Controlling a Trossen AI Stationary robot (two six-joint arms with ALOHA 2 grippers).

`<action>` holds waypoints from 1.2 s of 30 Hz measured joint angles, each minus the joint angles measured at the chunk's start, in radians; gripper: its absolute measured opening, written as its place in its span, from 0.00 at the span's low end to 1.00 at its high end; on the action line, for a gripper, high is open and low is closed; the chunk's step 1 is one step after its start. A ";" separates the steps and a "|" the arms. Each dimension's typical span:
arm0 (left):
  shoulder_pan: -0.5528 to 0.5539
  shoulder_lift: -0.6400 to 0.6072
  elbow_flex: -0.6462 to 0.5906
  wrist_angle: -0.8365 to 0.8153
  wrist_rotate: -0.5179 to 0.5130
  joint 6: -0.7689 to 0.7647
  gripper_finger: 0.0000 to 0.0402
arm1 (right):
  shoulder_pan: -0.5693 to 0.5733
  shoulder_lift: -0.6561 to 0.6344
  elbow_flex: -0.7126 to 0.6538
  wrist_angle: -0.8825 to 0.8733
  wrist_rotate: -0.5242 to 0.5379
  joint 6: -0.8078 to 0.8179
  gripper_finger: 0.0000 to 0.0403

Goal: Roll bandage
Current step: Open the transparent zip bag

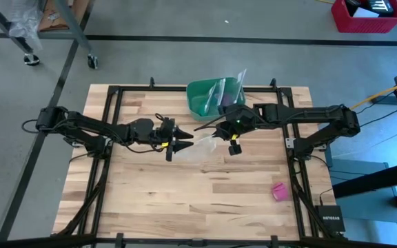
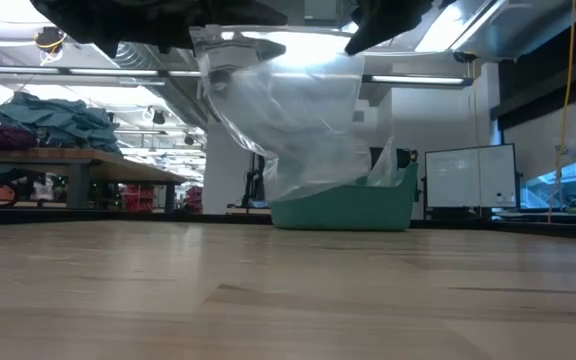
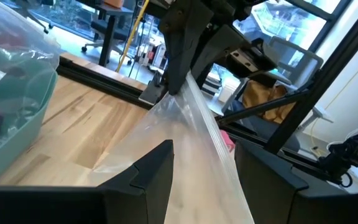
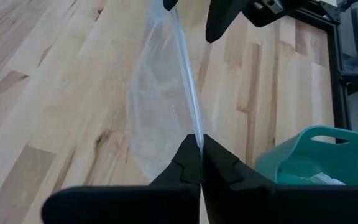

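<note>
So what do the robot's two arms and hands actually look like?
Both arms are slim, dark and jointed, with black cables trailing near their bases. The left hand and right hand each end in two black, wedge-shaped fingers. Small yellow marks show by each wrist, and a green spot on the right arm.

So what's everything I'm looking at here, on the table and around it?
Bandage: one, bright pink, small bundle near the table's front right corner.
Plastic bag: one, clear, held up above mid-table between the two grippers.
Bowl: one, green, at the table's far edge, clear plastic inside.
Table: one, light wood.
Crate: one, red, on the floor beyond.
Left gripper: dark, fingers apart around the bag's edge.
Right gripper: dark, pinched shut on the bag.
</note>
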 joint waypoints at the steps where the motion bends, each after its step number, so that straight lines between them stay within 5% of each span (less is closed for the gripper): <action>1: 0.000 0.000 0.000 -0.001 0.000 -0.001 0.41 | 0.000 0.000 0.000 0.000 0.000 0.000 0.00; 36: 0.000 -0.001 0.000 -0.080 -0.018 0.012 0.41 | 0.000 0.000 0.001 0.104 -0.140 0.002 0.00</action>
